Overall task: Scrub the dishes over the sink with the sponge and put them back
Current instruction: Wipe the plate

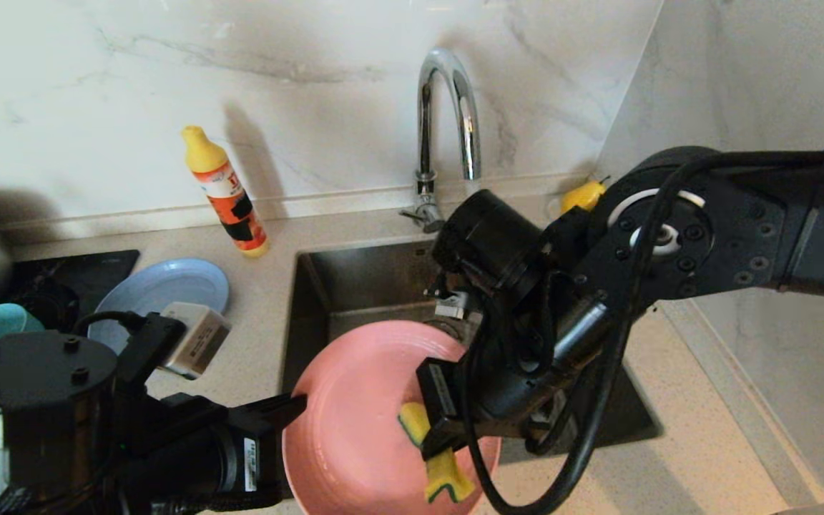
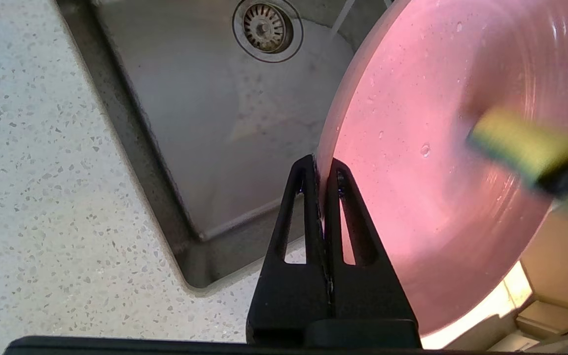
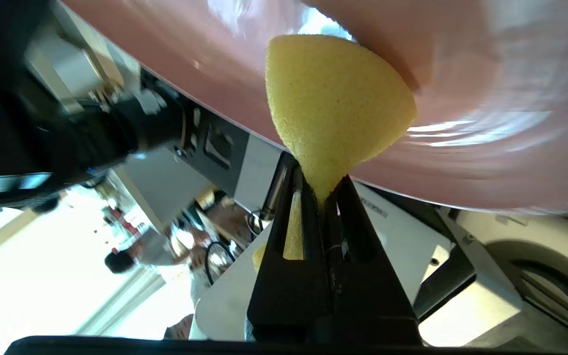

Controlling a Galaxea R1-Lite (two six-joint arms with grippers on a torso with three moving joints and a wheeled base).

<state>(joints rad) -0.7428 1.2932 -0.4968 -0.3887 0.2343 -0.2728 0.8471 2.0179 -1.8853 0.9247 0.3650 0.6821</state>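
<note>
Left end effector pinching tilted salmon-pink plate rim above sink; right end effector squeezing sponge against it.

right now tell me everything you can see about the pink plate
The pink plate is round, glossy and plastic-looking, with a shallow rim and a few water drops on its face. It is held tilted over the near part of the sink, the left gripper pinching its edge. The sponge, yellow with a green layer, held by the right gripper, presses on its face.
</note>
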